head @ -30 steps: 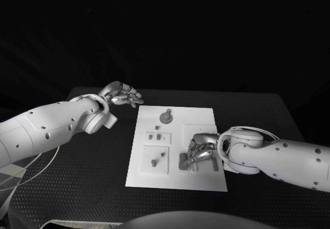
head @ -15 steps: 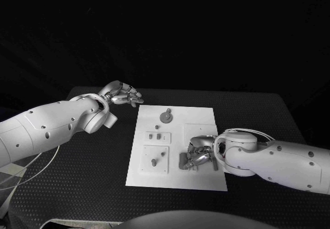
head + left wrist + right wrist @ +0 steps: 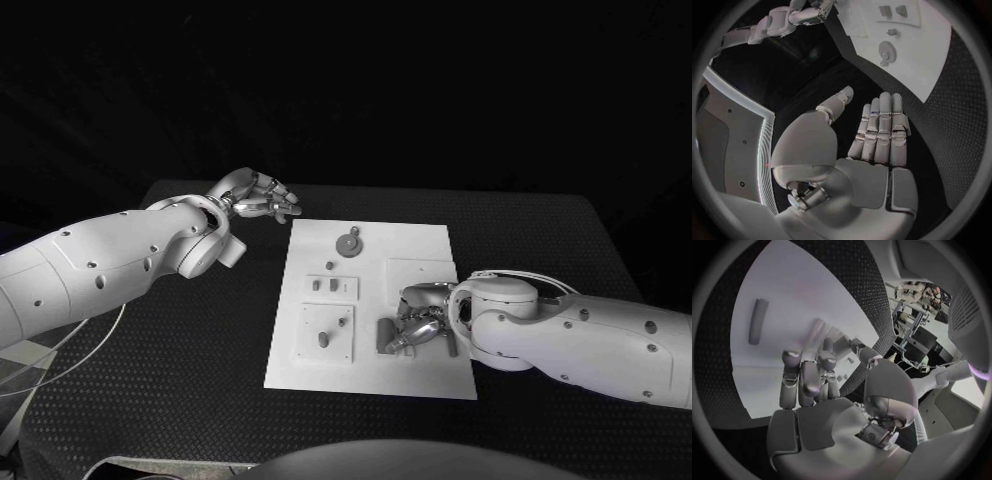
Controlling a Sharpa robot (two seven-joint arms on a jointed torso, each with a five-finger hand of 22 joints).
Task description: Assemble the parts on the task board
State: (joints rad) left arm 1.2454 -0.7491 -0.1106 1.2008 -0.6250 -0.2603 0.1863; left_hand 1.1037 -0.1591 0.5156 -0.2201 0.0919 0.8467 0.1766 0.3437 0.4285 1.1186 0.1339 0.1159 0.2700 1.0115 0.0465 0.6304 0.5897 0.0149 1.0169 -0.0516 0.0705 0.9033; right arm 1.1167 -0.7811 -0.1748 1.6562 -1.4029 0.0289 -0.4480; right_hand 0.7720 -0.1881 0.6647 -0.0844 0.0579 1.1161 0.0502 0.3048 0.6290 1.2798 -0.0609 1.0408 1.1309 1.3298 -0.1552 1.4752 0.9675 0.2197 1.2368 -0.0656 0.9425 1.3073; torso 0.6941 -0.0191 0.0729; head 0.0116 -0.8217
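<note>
The parts [image 3: 348, 243] are small, rigid and probably light pieces on the white task board [image 3: 418, 240] at mid-table, best pinched by their edges. The right hand [image 3: 414, 325] curls down over the board's near-right pieces; whether it holds one is unclear. The left hand [image 3: 257, 197] hovers empty, fingers straight, just beyond the far-left corner.

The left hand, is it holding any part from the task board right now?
No, the left hand holds nothing, its fingers straight and apart over the black table, clear of the task board.
</note>
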